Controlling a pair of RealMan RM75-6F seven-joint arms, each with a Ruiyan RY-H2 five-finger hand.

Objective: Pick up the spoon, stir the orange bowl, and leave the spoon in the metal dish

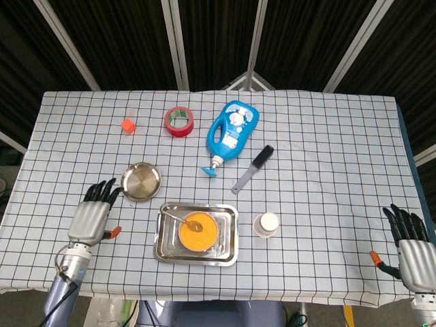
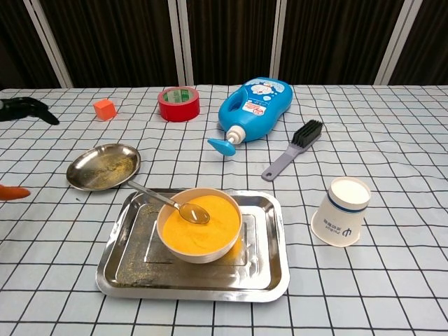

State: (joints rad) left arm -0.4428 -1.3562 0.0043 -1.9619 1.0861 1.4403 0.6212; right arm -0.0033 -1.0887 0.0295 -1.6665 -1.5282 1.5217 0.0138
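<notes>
Table (image 1: 327,225) under white cloth with black grid, filling most of head view; cloth hangs over near edge. Behind far edge: dark black curtain panels (image 2: 105,42), vertical folds. Pale metal frame bars (image 1: 176,44) cross curtain, upright and slanted. Even overhead light, soft shadows.

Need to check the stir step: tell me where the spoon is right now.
The spoon lies in the orange bowl on the steel tray, handle pointing toward the metal dish; neither hand touches it.

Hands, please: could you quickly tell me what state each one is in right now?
Left hand: open, holding nothing, beside the tray.
Right hand: open, holding nothing, at the table's edge.
</notes>
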